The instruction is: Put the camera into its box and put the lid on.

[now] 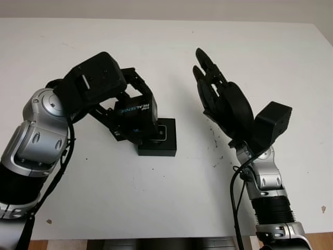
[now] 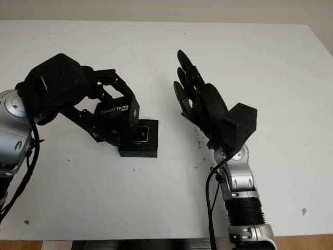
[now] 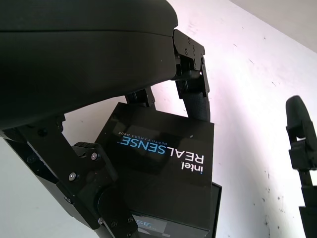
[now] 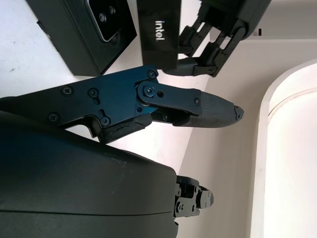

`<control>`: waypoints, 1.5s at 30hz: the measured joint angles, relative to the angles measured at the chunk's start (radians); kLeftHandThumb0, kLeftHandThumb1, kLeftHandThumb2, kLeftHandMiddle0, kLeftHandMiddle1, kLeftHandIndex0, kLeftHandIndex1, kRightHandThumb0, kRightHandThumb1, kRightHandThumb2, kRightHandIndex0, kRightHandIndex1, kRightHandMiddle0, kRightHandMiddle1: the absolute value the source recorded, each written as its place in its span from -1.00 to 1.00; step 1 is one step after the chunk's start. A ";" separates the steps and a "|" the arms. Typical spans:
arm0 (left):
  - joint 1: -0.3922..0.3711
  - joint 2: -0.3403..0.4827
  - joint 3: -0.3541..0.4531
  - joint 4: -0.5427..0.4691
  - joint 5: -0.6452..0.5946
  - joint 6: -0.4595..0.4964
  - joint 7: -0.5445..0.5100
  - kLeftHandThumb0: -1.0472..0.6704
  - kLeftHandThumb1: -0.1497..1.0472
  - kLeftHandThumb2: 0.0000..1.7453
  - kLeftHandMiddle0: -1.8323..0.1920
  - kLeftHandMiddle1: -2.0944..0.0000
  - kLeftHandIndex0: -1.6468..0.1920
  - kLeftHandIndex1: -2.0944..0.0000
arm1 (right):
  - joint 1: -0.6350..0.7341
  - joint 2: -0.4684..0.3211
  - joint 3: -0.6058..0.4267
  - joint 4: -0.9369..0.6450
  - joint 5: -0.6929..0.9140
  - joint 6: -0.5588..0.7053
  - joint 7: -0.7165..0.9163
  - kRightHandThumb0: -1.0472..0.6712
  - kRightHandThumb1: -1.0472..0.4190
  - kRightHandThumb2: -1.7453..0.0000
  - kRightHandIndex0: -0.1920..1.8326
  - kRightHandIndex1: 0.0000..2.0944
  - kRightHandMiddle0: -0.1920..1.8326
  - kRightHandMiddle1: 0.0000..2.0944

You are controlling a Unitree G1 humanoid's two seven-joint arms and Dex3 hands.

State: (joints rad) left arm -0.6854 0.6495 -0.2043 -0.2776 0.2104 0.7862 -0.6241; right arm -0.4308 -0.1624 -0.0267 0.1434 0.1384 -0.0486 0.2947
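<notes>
My left hand (image 1: pixel 120 107) is shut on the black box lid (image 1: pixel 138 110), which reads "intel REALSENSE" (image 3: pixel 166 156). The lid hangs tilted just above the left part of the open black box (image 1: pixel 161 145) on the white table (image 1: pixel 156 198). Inside the box lies the camera (image 1: pixel 162 131), its black face with a pale rim showing at the uncovered right end. My right hand (image 1: pixel 214 86) is open and raised a little to the right of the box, apart from it. In the right wrist view the box (image 4: pixel 84 39) and the lid (image 4: pixel 158 29) sit beyond my fingers (image 4: pixel 198 106).
The table's near edge (image 1: pixel 156 238) runs along the bottom, with a dark surface below it. A few small dark specks (image 1: pixel 214 140) mark the table between the box and my right arm.
</notes>
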 measured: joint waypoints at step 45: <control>0.054 -0.121 -0.048 0.017 -0.008 -0.038 0.063 -0.01 1.00 -0.90 0.58 -0.48 0.64 -0.47 | 0.004 0.009 0.003 -0.001 -0.003 0.000 -0.015 -0.63 -1.00 0.36 -0.89 -0.96 -0.95 -0.79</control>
State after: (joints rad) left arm -0.6316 0.5286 -0.2518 -0.2604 0.2027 0.7479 -0.5610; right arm -0.4267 -0.1530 -0.0237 0.1421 0.1354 -0.0484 0.2795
